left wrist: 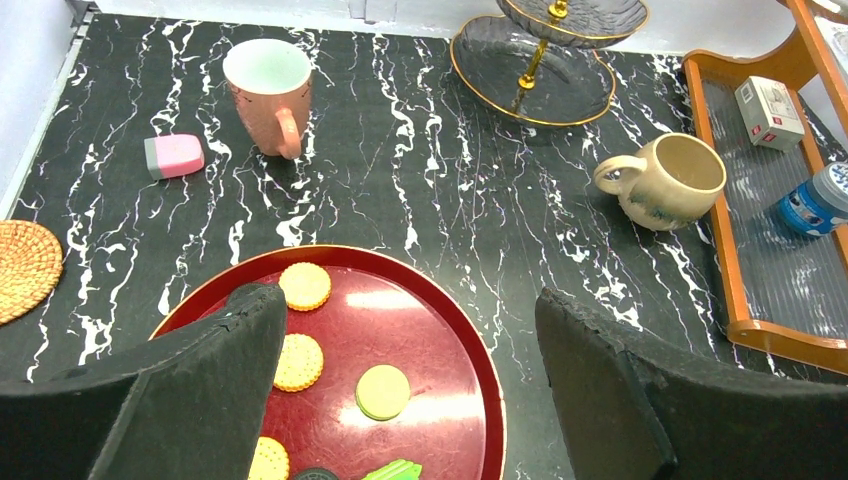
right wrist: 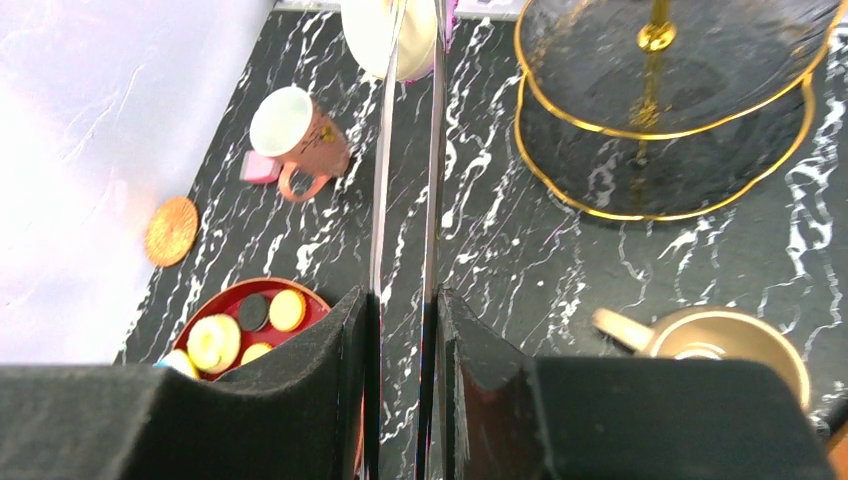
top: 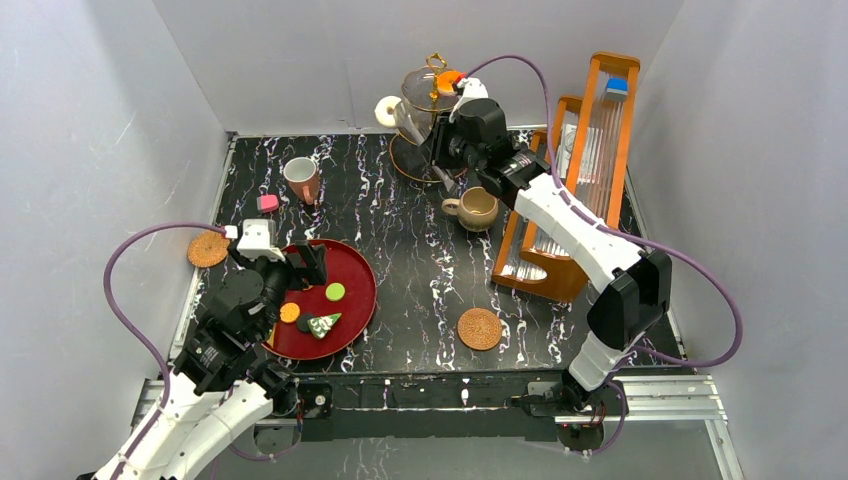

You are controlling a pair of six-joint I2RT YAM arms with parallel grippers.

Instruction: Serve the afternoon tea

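Nearest me, a woven coaster [top: 479, 328] lies by the table's [top: 420, 290] front edge. Left of it sits the red tray [top: 355, 270], holding cookies [left wrist: 303, 285]. The left gripper [left wrist: 408, 305] hangs over the tray, jaws spread wide, holding nothing. Further back lie a second coaster [top: 207, 249], a pink cake piece [left wrist: 174, 156] and a pink mug [left wrist: 270, 95]. The beige mug [top: 478, 208] stands beside a wooden rack [top: 585, 170]. At the back, the right gripper [right wrist: 400, 300] is clenched on the tongs [right wrist: 433, 180], which pinch a pale donut [right wrist: 365, 30] just left of the gold stand [right wrist: 600, 170]. Only the right wrist view shows the tong blades between the fingers; from above, the arm hides part of the stand.
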